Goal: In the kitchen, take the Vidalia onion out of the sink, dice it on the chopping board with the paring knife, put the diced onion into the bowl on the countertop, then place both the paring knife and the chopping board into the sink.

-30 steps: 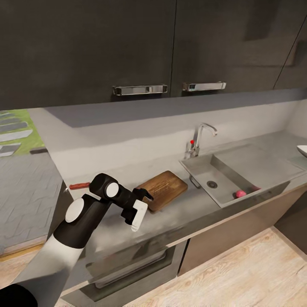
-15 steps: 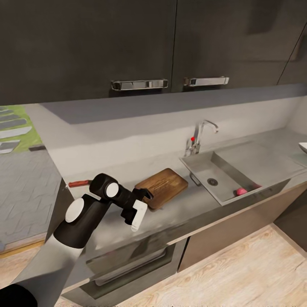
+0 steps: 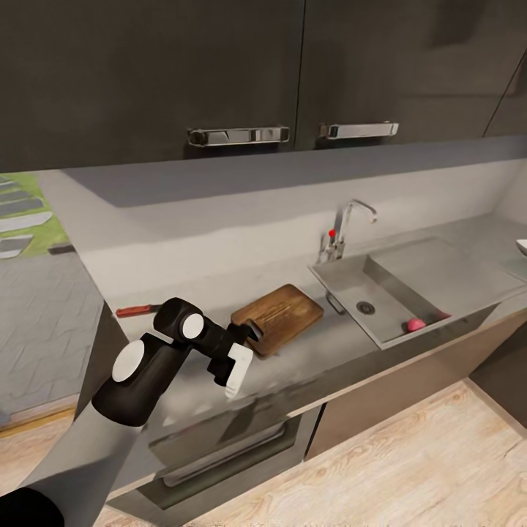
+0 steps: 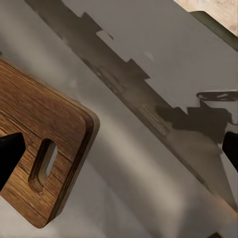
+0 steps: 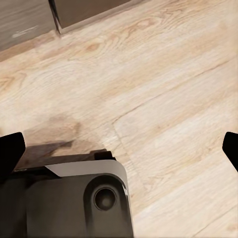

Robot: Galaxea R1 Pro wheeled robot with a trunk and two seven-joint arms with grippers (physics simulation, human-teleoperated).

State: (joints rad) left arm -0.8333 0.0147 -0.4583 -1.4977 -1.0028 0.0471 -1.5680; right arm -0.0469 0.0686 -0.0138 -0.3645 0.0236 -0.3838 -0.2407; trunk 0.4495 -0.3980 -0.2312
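The left gripper [image 3: 245,350] hangs over the countertop [image 3: 307,359] beside the chopping board [image 3: 278,318], the Vidalia onion [image 3: 415,324] in the sink [image 3: 388,293].

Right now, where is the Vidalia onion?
Head view: the Vidalia onion lies in the sink, at its near right corner, right of the drain.

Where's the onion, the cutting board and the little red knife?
Vidalia onion [image 3: 415,324]: head view, middle of the pink bulb in the sink.
Chopping board [image 3: 282,312]: head view, middle of its wooden top.
Paring knife [image 3: 132,311]: head view, on its red handle.
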